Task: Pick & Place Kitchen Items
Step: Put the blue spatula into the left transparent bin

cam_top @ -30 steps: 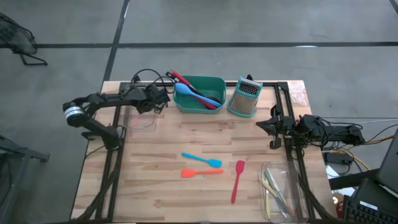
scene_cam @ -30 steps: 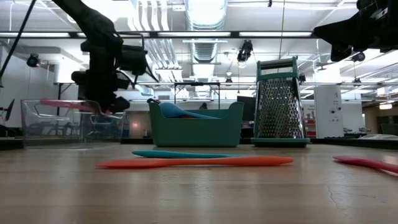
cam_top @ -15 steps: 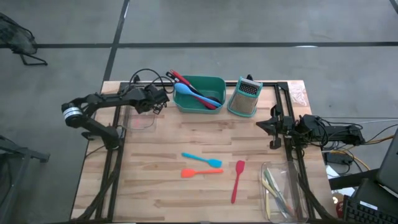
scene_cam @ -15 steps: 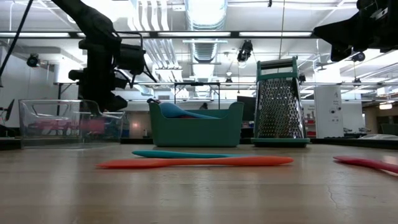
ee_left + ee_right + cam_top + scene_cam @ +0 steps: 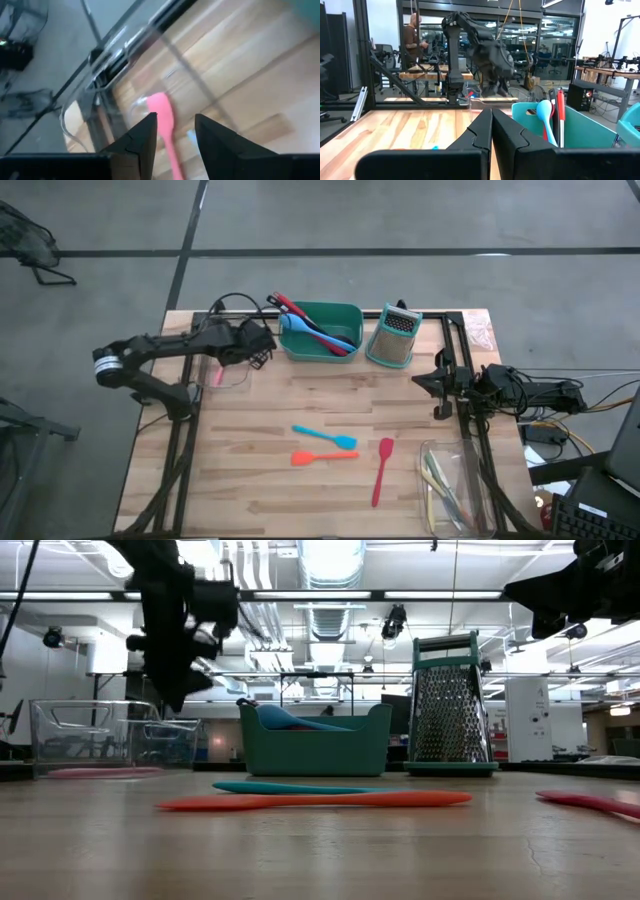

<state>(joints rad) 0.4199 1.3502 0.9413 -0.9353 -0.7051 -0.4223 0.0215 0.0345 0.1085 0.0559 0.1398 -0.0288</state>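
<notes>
- Left arm (image 5: 170,345): matte black links, one pale silver-grey ring at the outer joint; thin black cables loop above the wrist.
- Right arm (image 5: 520,388): same black build, chunky housings, a bundle of dark cables trailing off its base.
- Left gripper (image 5: 175,137): two flat, dark, wedge-shaped fingers.
- Right gripper (image 5: 491,131): matching black angular fingers.

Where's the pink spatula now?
The pink spatula lies on the floor of the clear bin at the table's left rear, left of the teal tub, beneath the open left gripper.

The wooden table (image 5: 250,470) carries a blue spoon (image 5: 325,436), orange spatula (image 5: 323,456), red spatula (image 5: 382,470), teal tub (image 5: 322,355) and grater (image 5: 393,338).
</notes>
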